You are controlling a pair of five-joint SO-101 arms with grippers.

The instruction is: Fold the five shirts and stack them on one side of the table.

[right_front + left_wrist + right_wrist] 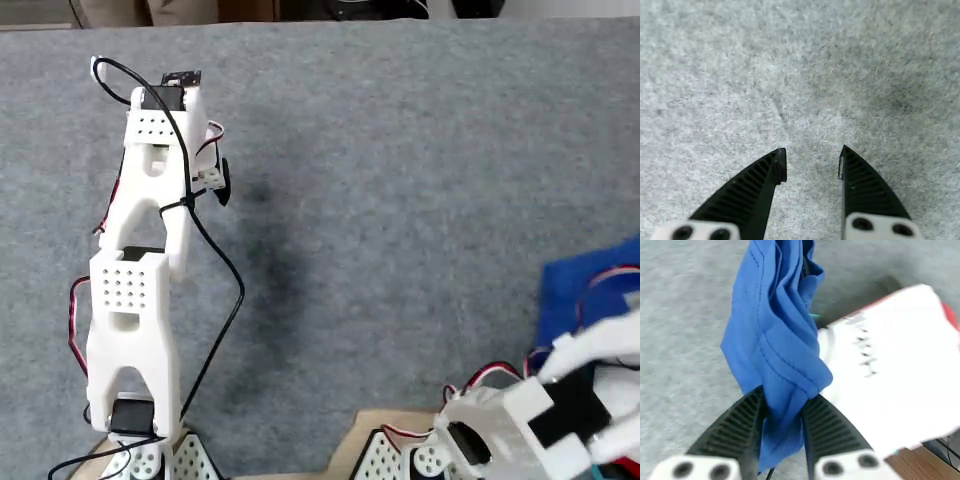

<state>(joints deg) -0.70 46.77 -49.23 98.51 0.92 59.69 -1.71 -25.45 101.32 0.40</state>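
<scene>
Right pincer [785, 402] clamping blue shirt [772, 335], white shirt [900, 390] print unreadable, left pincer [811, 162] parted

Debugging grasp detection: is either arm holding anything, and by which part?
Right gripper is shut on the blue shirt, fingers pinching a bunched fold; which part of the shirt cannot be told. Left gripper open, holding nothing.

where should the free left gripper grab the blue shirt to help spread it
Probably the stitched edge of the blue shirt beyond the right gripper, which pinches it bunched. The open left gripper would come from the grey table side, since a white shirt lies on the other.
</scene>
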